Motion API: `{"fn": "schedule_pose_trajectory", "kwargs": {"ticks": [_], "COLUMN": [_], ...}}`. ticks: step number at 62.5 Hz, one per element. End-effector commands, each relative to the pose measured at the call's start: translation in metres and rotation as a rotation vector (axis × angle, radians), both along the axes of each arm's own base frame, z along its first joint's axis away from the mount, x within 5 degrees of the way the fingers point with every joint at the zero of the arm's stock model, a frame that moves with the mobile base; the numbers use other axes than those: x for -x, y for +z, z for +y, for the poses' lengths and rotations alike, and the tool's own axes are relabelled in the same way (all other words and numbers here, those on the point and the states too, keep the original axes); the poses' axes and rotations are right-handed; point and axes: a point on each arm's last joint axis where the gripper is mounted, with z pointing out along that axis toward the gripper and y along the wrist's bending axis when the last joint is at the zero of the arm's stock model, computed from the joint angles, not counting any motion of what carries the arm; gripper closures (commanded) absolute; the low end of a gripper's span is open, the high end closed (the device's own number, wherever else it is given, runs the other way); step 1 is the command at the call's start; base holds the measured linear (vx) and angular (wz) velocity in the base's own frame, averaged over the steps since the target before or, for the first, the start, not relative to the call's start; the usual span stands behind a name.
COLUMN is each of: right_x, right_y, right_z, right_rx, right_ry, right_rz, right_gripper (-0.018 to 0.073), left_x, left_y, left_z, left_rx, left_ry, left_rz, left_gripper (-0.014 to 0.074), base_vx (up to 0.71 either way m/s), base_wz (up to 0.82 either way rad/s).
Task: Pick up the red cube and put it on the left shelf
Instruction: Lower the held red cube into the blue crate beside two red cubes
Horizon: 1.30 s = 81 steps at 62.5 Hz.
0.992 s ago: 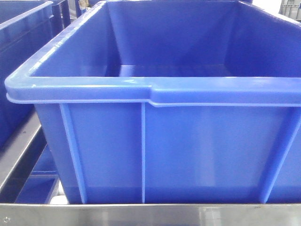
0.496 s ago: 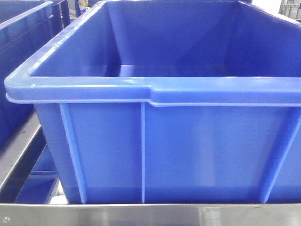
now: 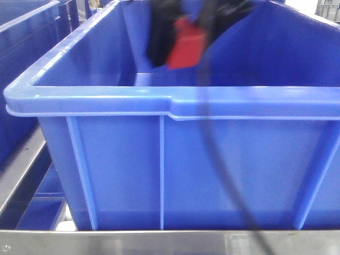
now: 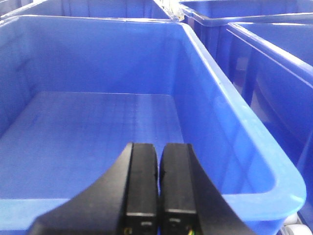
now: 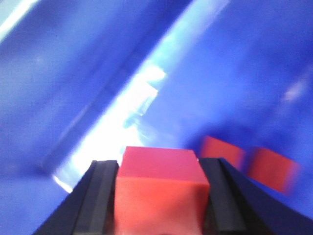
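Pickup is looking done: right gripper (image 5: 159, 166) is clamping the red cube (image 5: 159, 193), hanging at upper centre of the front view above the blue bin (image 3: 106, 99). Left gripper (image 4: 159, 161) is sitting pressed closed, empty. Carrying to the left shelf and releasing are remaining.

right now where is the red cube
The red cube is clamped between the jaws of the right gripper, in the air over the blue bin, top centre of the front view.
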Motion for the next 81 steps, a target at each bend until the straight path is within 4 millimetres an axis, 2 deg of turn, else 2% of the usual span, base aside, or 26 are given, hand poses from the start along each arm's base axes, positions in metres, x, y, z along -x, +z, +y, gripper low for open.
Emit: {"fn": "schedule_pose_trajectory", "kwargs": {"ticks": [1,12,22,31,50,64,69,81], "right_x": [-0.013,-0.038,-0.059,-0.072,-0.08,-0.081,-0.081,-0.08], "right_y": [0.019,-0.003,-0.032,-0.05,-0.072,-0.075,-0.075,-0.075], "right_z": [0.013,0.029,0.024,0.022,0.028,0.028,0.028,0.027], "right_rx": [-0.05,0.011,0.071,0.058,0.082,0.096,0.098,0.102], "right_ry": [0.005,-0.059,-0.132,-0.17,-0.167,-0.165,-0.165,-0.166], "right_rz": [-0.048,0.038,0.12,0.176,0.197,0.192,0.193,0.197], "right_gripper": [0.0399,0.0399,0.0399,0.0399,0.0399,0.0391,0.0333,0.0071], "left_x": [0.0,0.0,0.0,0.0,0.0,0.0,0.0,0.0], "left_y": [-0.001,-0.001,-0.001,-0.001,-0.001,-0.001,-0.001,-0.001], "left_z": [0.0,0.0,0.0,0.0,0.0,0.0,0.0,0.0], "left_rx": [0.012,0.012,0.012,0.012,0.012,0.012,0.012,0.012], "left_ry": [0.001,0.001,0.001,0.001,0.001,0.001,0.001,0.001], "left_rz": [-0.057,-0.057,-0.057,-0.057,-0.057,-0.057,-0.057,-0.057], "left_gripper": [0.0495,0.0496,0.0495,0.0496,0.0496,0.0496,0.0495,0.0495], "base_vx": [0.0,0.0,0.0,0.0,0.0,0.0,0.0,0.0], "base_wz": [0.0,0.0,0.0,0.0,0.0,0.0,0.0,0.0]}}
